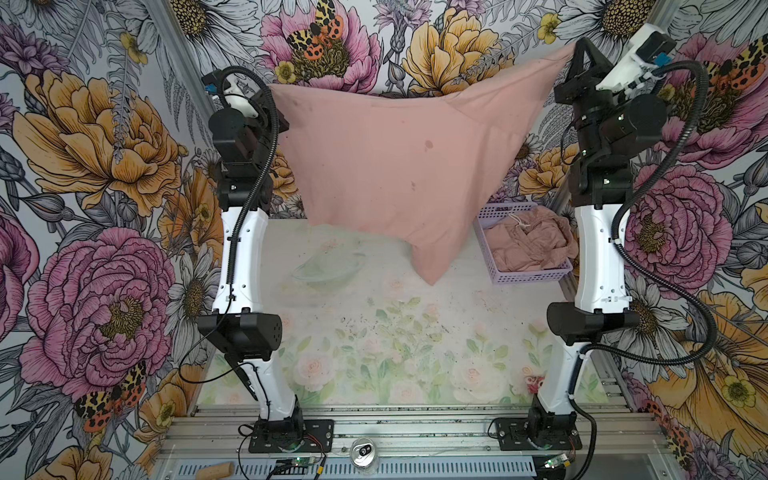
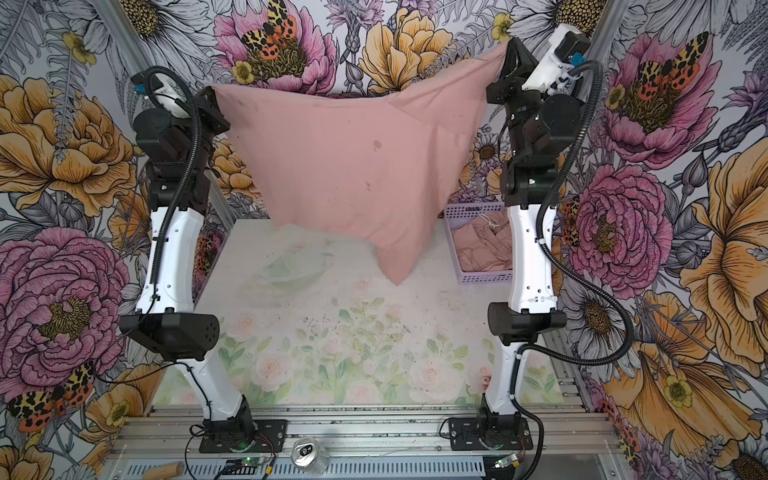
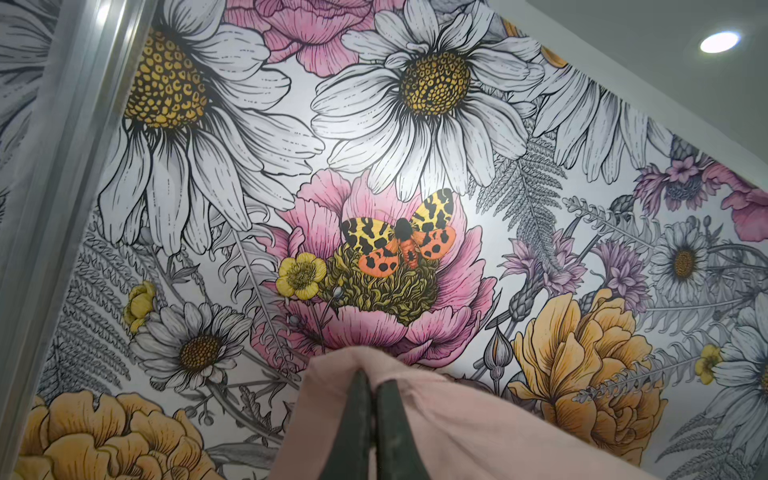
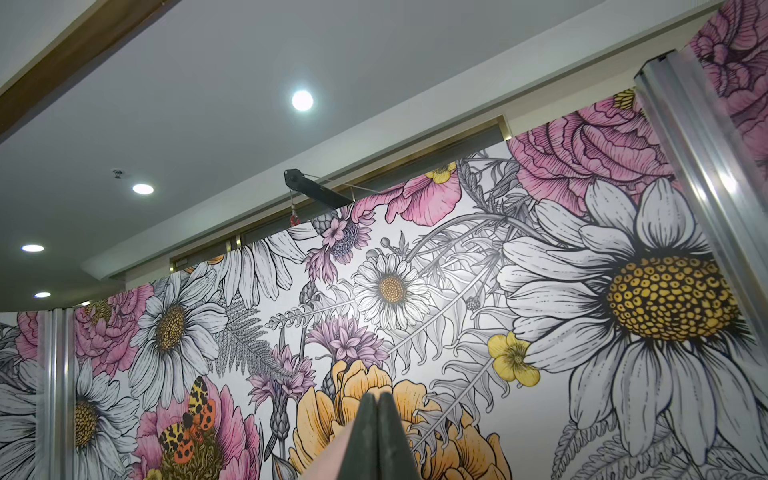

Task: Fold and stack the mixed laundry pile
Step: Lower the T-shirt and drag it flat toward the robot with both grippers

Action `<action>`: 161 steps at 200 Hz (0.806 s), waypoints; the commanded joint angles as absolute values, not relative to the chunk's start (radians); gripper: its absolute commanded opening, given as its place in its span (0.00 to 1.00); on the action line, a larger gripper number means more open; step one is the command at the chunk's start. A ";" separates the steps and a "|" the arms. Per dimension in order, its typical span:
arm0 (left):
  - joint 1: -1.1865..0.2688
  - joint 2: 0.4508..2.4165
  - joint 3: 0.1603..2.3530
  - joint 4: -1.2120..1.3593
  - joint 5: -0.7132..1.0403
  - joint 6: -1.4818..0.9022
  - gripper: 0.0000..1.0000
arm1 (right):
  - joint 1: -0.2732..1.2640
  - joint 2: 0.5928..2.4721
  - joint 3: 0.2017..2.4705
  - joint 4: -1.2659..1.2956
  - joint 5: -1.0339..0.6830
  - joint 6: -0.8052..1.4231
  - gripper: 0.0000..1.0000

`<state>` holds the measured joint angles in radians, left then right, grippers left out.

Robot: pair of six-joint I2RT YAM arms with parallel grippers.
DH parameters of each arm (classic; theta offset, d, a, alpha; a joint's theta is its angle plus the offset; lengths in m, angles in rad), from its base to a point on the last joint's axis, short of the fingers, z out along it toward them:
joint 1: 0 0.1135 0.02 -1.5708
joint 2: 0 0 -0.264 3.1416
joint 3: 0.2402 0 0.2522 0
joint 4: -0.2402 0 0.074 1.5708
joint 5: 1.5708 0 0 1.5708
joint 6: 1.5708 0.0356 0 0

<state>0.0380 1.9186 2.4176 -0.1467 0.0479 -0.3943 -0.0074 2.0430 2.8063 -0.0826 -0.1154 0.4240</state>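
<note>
Dusty-pink garment point(image 1: 399, 166) point(image 2: 340, 166) hangs spread in the air between the two tools, each pinching one upper corner. In the left wrist view the left tool point(image 3: 372, 376) has its dark fingers pressed together, with pink cloth bunched around and beneath them. In the right wrist view the right tool point(image 4: 377, 397) is likewise pressed together, and a sliver of pink fabric shows beside its fingers. In both top views the right tool point(image 1: 581, 43) holds its corner higher than the left tool's corner, so the upper hem sags between them and slopes up toward the right tool. Below the tools the cloth falls in a broad sheet that narrows to a point, nearer the right tool's side than the left. Whether that tip touches the floral tabletop point(image 1: 374, 332) cannot be told. A few small dark spots mark the fabric.

Beneath the right tool, beside its arm, a lilac perforated basket point(image 1: 532, 275) point(image 2: 484, 276) sits on the tabletop. A second dusty-pink piece point(image 1: 528, 243) lies crumpled in it, with a white drawstring point(image 1: 517, 222) showing on top.
</note>
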 commanded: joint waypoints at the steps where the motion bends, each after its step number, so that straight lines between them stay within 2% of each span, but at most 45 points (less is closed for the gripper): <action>1: 0.063 1.954 2.541 -0.105 0.089 -0.406 0.00 | -0.043 2.065 2.868 0.016 -0.078 0.410 0.00; 18: 0.065 1.919 2.487 -0.078 0.131 -0.404 0.00 | -0.060 2.053 2.867 -0.003 -0.134 0.402 0.00; 30: 0.067 1.857 2.362 -0.052 0.174 -0.398 0.00 | -0.069 2.039 2.865 -0.048 -0.213 0.390 0.00; 50: 0.067 1.659 2.001 0.058 0.222 -0.390 0.00 | -0.072 1.993 2.811 -0.166 -0.373 0.369 0.00; 61: 0.072 1.533 1.761 0.158 0.232 -0.389 0.00 | -0.068 1.934 2.697 -0.224 -0.467 0.368 0.00; 71: 0.080 1.430 1.594 0.211 0.246 -0.394 0.00 | -0.052 1.824 2.473 -0.227 -0.523 0.346 0.00; 86: 0.095 1.291 1.343 0.235 0.266 -0.396 0.00 | -0.006 1.637 2.101 -0.160 -0.507 0.274 0.00; 95: 0.102 1.216 1.227 0.233 0.278 -0.397 0.00 | 0.015 1.511 1.858 -0.096 -0.498 0.268 0.00; 113: 0.115 1.098 1.048 0.195 0.306 -0.400 0.00 | 0.027 1.319 1.516 -0.056 -0.495 0.298 0.00; 133: 0.119 0.994 0.884 0.130 0.337 -0.420 0.00 | 0.035 1.137 1.225 -0.066 -0.468 0.334 0.00; 161: 0.115 0.851 0.674 -0.027 0.299 -0.513 0.00 | 0.037 0.988 0.999 -0.151 -0.482 0.384 0.00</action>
